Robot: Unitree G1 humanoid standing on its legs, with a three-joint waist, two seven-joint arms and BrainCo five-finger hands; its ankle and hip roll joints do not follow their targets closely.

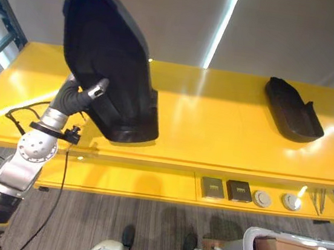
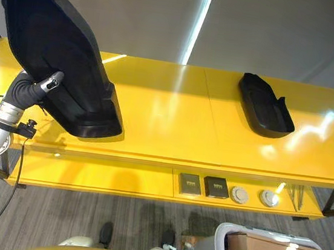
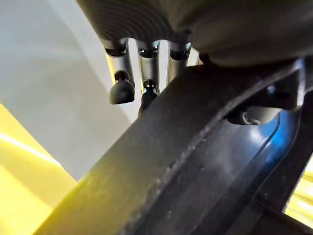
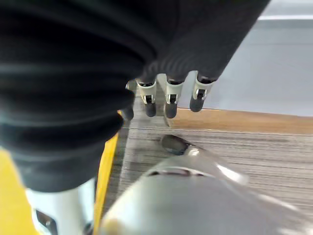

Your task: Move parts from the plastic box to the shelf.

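Left hand (image 1: 84,95) fingers clasp the large black part (image 1: 110,63), its base above the shelf (image 1: 216,125) near the left end; right hand (image 4: 168,98) fingers hang relaxed, holding nothing.

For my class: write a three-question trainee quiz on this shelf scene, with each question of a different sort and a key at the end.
1. True or false: the large black part lies flat on the yellow shelf.
2. Which hand grips it? A) left hand B) right hand
3. Fill in: the smaller black part lies on the shelf to the robot's ____.

Key: 1 false, it is held tilted above the shelf; 2 A; 3 right.
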